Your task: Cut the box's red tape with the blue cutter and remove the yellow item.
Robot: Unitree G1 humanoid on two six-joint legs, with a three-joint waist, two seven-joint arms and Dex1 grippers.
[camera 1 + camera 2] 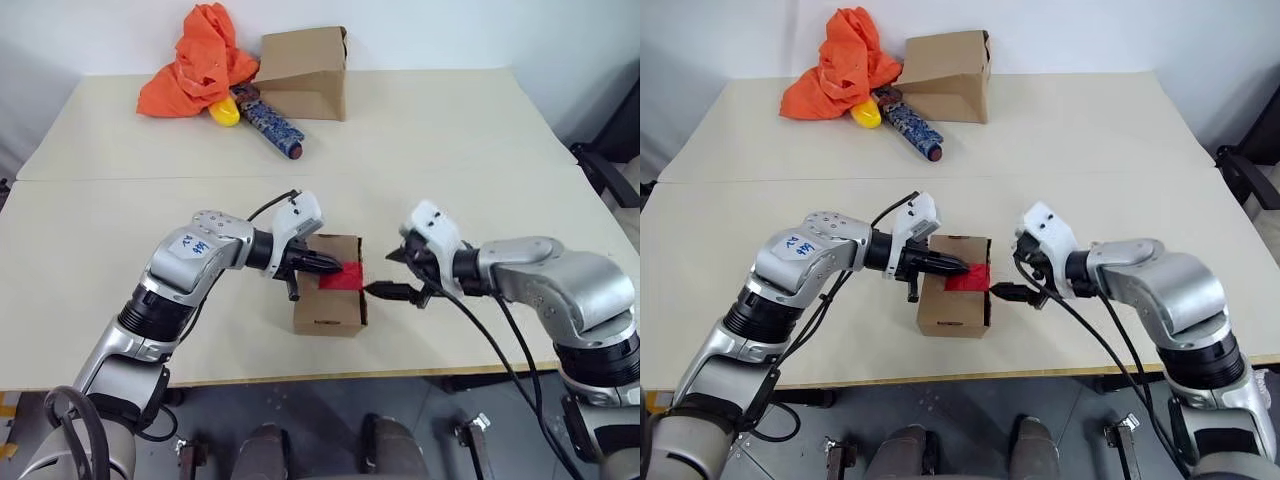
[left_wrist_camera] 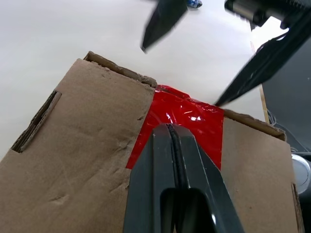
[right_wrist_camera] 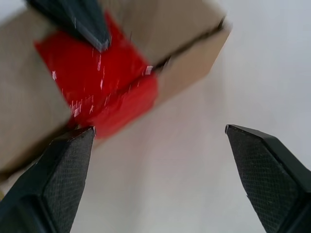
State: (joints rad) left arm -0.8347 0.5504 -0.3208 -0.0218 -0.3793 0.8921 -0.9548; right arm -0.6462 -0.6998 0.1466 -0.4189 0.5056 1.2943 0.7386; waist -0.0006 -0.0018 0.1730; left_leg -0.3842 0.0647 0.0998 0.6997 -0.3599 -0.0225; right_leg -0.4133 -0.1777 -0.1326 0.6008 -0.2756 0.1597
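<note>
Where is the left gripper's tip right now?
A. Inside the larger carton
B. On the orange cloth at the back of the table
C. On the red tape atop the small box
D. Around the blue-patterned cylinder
C: the left gripper, fingers shut, has its tip over the red tape on top of the box, apparently touching it, while the open right gripper hangs just beside the box's taped edge.

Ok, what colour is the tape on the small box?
Bright red tape, glossy, across the brown box's seam; clearest in the left wrist view.
</note>
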